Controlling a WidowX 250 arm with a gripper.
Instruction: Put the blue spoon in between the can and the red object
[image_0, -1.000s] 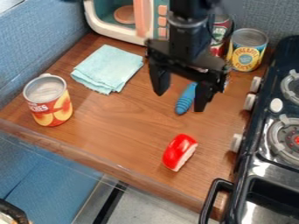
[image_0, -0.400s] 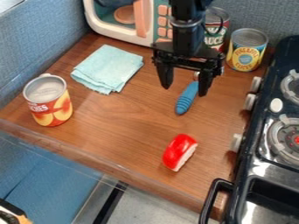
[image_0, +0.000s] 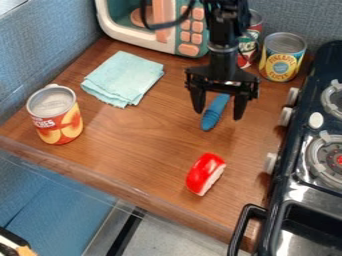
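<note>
Found blue spoon (image_0: 212, 114) lying on wooden counter (image_0: 147, 145), right of centre, toward far side, blue end pointing near and slightly left, opposite end hidden behind gripper. Placed it well right of orange-and-red can (image_0: 60, 120) and on far side of red object (image_0: 204, 172), apart from both, outside the gap between them. Saw black gripper (image_0: 218, 115) hanging down over spoon, fingers spread open, one to either side of blue end; could not tell about contact. Noted can upright at left, red object at near right, white edge facing right. Logged folded pale blue cloth (image_0: 123, 77) at far left, toy microwave (image_0: 123, 36) behind it, two upright cans (image_0: 282, 62) at far right, black toy stove (image_0: 292, 185) along right side of counter.
</note>
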